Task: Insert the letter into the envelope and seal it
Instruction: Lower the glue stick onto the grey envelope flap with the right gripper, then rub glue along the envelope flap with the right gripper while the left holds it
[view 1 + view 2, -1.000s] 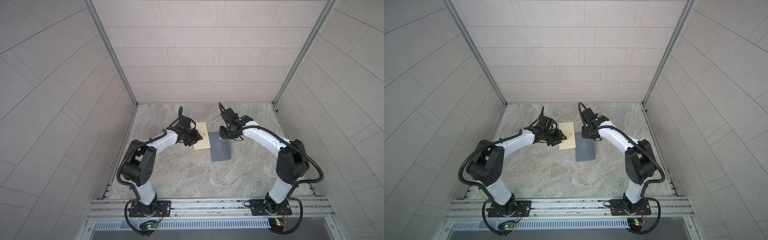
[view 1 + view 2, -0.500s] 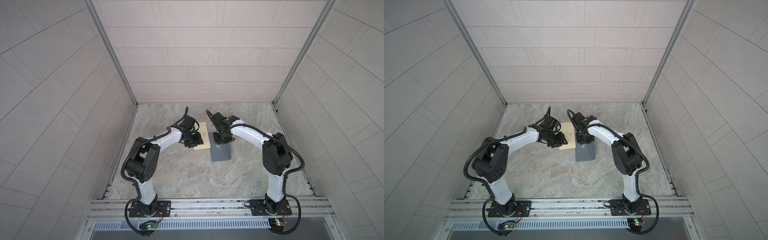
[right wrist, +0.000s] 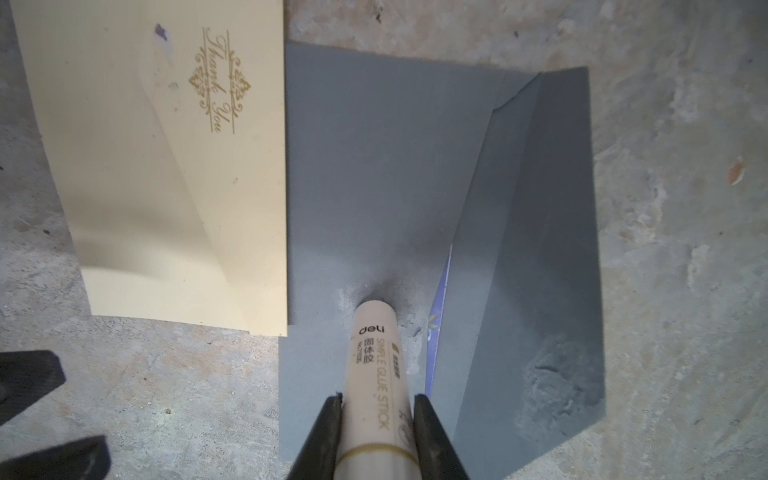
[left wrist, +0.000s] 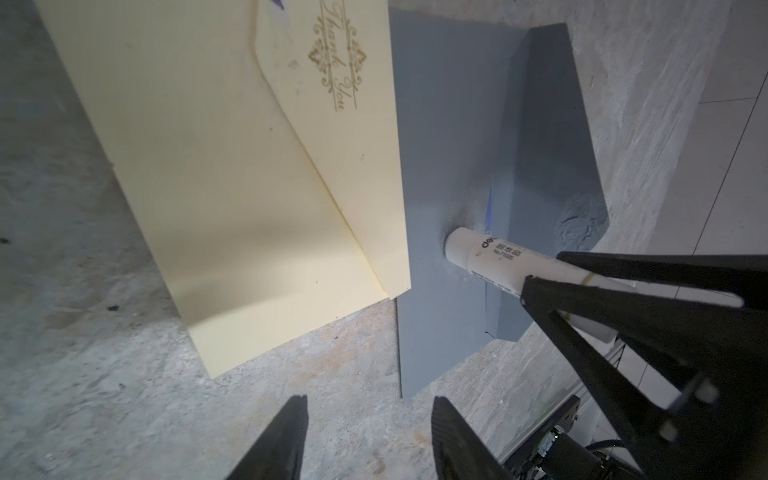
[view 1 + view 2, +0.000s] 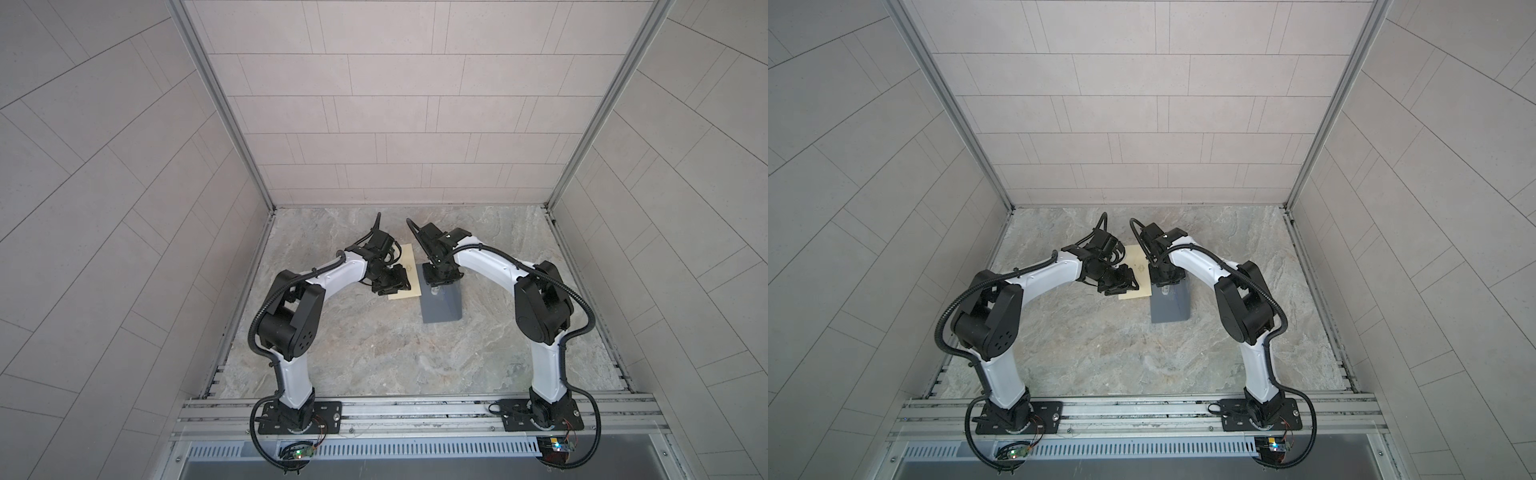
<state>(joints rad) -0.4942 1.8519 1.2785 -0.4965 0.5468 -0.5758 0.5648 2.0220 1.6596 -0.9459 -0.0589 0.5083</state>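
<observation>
A grey envelope (image 3: 365, 174) lies flat on the table with its flap (image 3: 536, 232) folded open. A thin blue-and-white strip of the letter (image 3: 436, 324) shows at its mouth. My right gripper (image 3: 377, 399) is shut on a white glue stick (image 3: 376, 357), whose tip presses on the grey envelope near the mouth. Dull glue smears show round the tip and on the flap. My left gripper (image 4: 370, 409) hangs open and empty above the bare table, by the near corner of the grey envelope (image 4: 449, 166). In both top views the two grippers (image 5: 392, 284) (image 5: 436, 286) are close together.
A cream "Thank You" envelope (image 3: 166, 174) lies edge to edge with the grey one, on its left side in a top view (image 5: 1140, 266). The marble table (image 5: 395, 353) is walled by tiled panels on three sides, with a metal rail (image 5: 415, 409) at the front.
My right gripper has swung inward and down along the grey envelope with the glue stick. The left gripper shifted slightly toward the grey envelope and its jaws opened a little wider.
</observation>
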